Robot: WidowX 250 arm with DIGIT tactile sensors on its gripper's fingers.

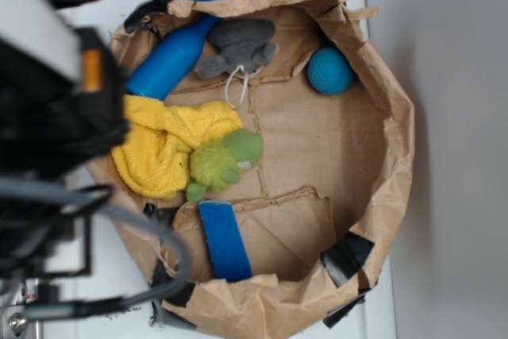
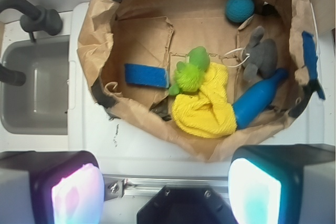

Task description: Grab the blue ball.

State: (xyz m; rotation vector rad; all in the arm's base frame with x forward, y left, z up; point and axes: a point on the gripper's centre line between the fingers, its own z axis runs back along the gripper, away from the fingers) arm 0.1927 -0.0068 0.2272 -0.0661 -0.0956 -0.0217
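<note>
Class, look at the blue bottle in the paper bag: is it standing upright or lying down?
Lying down. The blue bottle rests lengthwise on the bag's floor, between the yellow cloth and grey plush.

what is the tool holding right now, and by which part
Nothing is held. The tool is open, its fingers apart with only empty space between them, outside the brown paper basket. The small textured teal-blue ball lies untouched at the basket's far side.

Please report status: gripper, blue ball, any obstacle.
Gripper open, empty, outside the paper bag. Blue ball free at the bag's far wall. Grey plush toy beside the ball, not touching; nothing on top.
</note>
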